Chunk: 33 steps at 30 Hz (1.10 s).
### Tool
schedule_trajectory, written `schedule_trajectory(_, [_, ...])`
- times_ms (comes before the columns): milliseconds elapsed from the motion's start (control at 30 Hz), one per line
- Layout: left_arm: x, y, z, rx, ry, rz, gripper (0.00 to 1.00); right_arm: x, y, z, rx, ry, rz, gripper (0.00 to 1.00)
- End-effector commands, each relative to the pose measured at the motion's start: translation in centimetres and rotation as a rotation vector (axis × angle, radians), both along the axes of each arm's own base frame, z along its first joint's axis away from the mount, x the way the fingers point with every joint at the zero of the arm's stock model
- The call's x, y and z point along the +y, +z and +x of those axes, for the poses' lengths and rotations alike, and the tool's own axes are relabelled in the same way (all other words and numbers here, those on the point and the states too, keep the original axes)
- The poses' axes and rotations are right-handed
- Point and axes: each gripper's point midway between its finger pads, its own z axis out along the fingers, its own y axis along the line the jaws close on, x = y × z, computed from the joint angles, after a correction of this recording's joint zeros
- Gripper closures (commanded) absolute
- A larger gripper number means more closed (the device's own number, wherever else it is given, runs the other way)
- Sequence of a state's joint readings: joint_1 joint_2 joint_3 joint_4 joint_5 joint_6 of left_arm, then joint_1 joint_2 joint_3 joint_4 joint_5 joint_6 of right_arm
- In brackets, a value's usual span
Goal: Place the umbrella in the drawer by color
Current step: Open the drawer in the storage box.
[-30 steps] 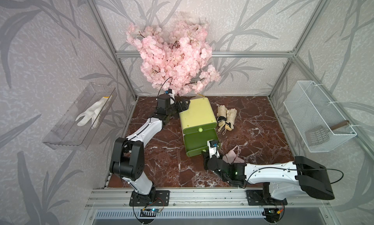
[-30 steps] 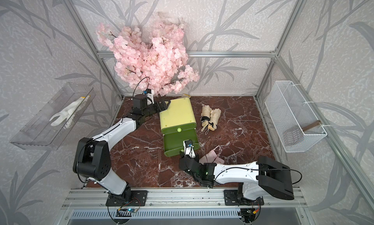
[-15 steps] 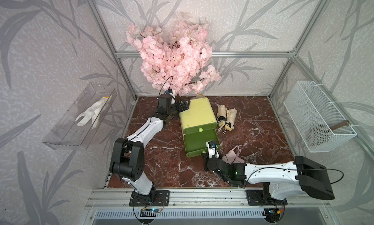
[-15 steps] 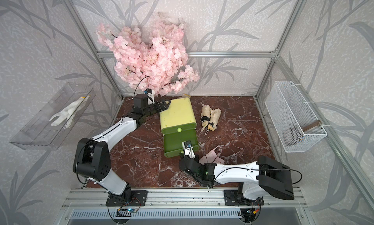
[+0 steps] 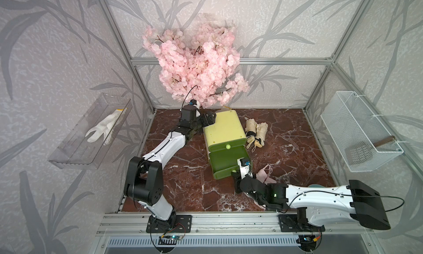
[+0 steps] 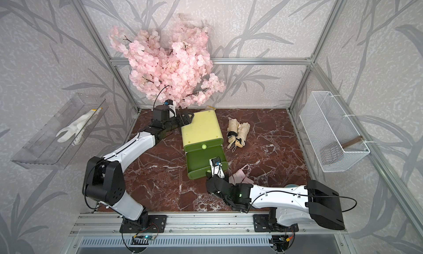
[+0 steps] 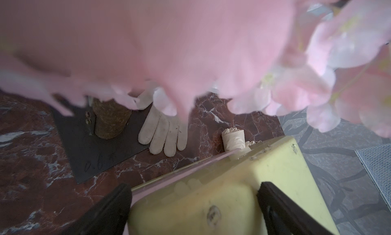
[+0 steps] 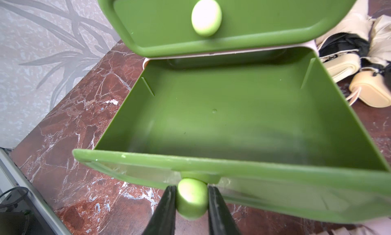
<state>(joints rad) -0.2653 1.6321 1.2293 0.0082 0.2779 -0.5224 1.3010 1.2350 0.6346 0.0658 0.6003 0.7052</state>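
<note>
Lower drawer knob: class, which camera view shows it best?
Right wrist view: the lower drawer knob is large, pinched by the right gripper. Both top views show a tiny dot; left wrist shows none.

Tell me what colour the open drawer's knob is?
Pale green knob, best seen in right wrist view.

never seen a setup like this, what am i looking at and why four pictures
A left arm and a right arm, both robotic, are bolted to a rail at the edge of a marble table. Two pictures come from one camera head above, looking down; the other two come from a camera on each wrist. The right end effector, that arm's two-fingered pincer, is shut on the knob of the green cabinet's lower drawer, which is pulled out with nothing visible inside. The left end effector is spread wide around the cabinet's back corner. Two folded beige umbrellas lie beside the cabinet, a white glove behind it.
</note>
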Motion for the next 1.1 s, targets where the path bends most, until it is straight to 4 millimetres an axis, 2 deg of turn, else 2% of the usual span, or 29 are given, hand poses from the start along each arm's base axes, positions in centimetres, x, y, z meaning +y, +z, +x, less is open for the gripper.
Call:
schedule_trajectory(0, [-1.3, -5.0, -3.1, 0.177, -0.081, 0.09, 0.02, -1.1, 0.1, 0.3, -0.053, -0.024, -0.05, 0.92])
schedule_trajectory(200, [-1.2, -4.2, -3.2, 0.16, -0.07, 0.1, 0.02, -0.1, -0.7, 0.3, -0.03, -0.019, -0.024, 0.9])
schedule_trajectory(333, [-0.9, -4.3, -3.2, 0.161, -0.061, 0.118, 0.02, -0.6, -1.7, 0.0, 0.028, -0.056, -0.01, 0.9])
schedule_trajectory(467, [-0.6, -4.2, -3.4, 0.154, -0.056, 0.126, 0.02, -1.1, -3.5, -0.4, 0.08, -0.077, 0.008, 0.9])
schedule_trajectory(667, [-0.6, -4.2, -3.3, 0.152, -0.055, 0.127, 0.02, -0.2, -5.6, -1.0, 0.142, -0.066, 0.085, 0.88])
schedule_trajectory(833, [-0.7, -3.9, -3.4, 0.151, -0.06, 0.126, 0.02, 0.6, -5.6, -1.1, 0.148, -0.048, 0.068, 0.86])
schedule_trajectory(1067, [-0.5, -3.0, -3.7, 0.135, -0.053, 0.124, 0.02, 0.0, -4.8, -1.1, 0.145, -0.053, 0.047, 0.7])
